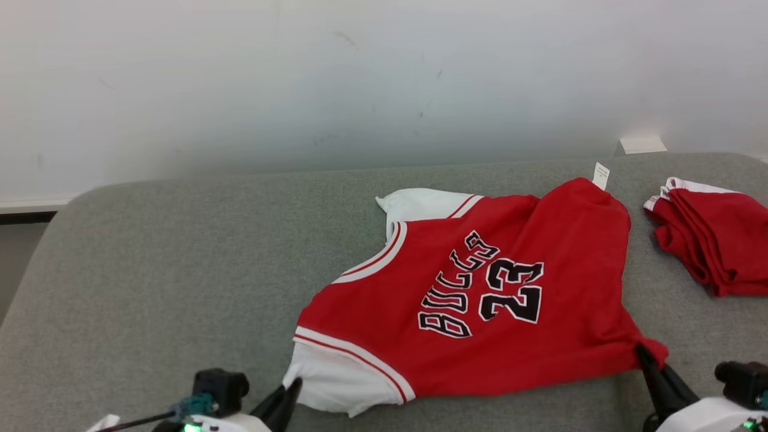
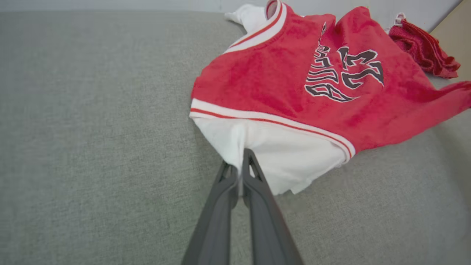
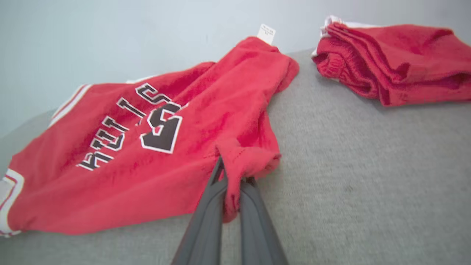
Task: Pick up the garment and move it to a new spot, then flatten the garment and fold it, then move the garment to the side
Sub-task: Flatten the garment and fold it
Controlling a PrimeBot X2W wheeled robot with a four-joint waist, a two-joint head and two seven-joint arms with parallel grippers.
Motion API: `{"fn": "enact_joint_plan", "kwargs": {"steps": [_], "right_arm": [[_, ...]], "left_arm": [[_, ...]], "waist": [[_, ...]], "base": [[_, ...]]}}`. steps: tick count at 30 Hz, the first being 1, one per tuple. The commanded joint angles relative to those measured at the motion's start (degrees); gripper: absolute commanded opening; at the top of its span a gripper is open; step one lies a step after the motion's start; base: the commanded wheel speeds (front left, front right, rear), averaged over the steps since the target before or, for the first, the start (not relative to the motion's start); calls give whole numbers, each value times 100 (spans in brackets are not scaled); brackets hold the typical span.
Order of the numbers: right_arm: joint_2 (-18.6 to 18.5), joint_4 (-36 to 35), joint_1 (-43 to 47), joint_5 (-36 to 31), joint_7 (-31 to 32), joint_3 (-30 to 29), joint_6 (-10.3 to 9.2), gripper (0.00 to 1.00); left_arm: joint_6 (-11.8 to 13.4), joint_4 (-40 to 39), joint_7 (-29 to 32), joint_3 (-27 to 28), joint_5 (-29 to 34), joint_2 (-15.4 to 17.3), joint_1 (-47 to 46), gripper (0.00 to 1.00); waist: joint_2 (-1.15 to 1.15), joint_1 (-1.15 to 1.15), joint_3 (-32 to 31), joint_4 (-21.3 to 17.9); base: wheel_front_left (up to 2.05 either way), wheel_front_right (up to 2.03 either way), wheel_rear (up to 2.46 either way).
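As both pincers sit at the near edge of the grey surface [image 1: 150, 270], each is clamped on cloth. The left pincer [image 2: 239, 163] nips the white sleeve [image 2: 287, 162] at the garment's 7 o'clock. The right pincer [image 3: 230, 175] pinches the red hem corner [image 3: 254, 154] at 5 o'clock. The garment [image 1: 480, 300] lies print-up, slightly rumpled, right of centre. Judgement: light, limp knit; it will sag between holds, so keep the corners taut. A folded red pile [image 1: 720, 240] lies apart at 2 o'clock.
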Motion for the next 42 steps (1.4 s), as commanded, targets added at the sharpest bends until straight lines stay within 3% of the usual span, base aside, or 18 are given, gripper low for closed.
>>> {"fn": "enact_joint_plan", "kwargs": {"steps": [1, 7, 13, 18, 26, 29, 34, 42], "right_arm": [[-108, -238, -181, 159, -108, 13, 2, 0], [-406, -798, -870, 541, -202, 145, 2, 0], [-611, -710, -2156, 714, -45, 311, 2, 0], [-523, -226, -3521, 692, -238, 396, 2, 0], [-393, 1014, -5812, 345, -398, 607, 1, 0], [-399, 1407, -6531, 294, -517, 653, 1, 0], [-255, 1999, -7407, 509, -821, 500, -4, 0], [-182, 2475, -8342, 562, -1036, 825, -5, 0]], "left_arm": [[10, -105, -102, 59, 105, 107, -147, 0], [-3, -268, -408, 131, 270, 335, -907, 0], [-82, 173, -542, 85, 57, 568, -2387, 0], [-121, 1043, -659, 14, -275, 799, -3888, 0], [-110, 2525, -1164, -385, -979, 858, -6324, 0], [-111, 3073, -1367, -475, -876, 923, -7138, 0], [-66, 3935, -1676, -438, -751, 892, -8265, 0], [-83, 4740, -2042, -419, -768, 822, -9568, 0]], "waist": [[0, 0, 40, -1], [0, 0, 360, -12], [0, 0, 1004, 47], [0, 0, 1588, 78], [0, 0, 2266, 262], [0, 0, 2388, 324], [0, 0, 2427, 349], [0, 0, 2348, 362]], "base": [[0, 0, 0], [0, 0, 0], [0, 0, 0], [0, 0, 0], [0, 0, 0], [0, 0, 0], [0, 0, 0], [0, 0, 0]]}}
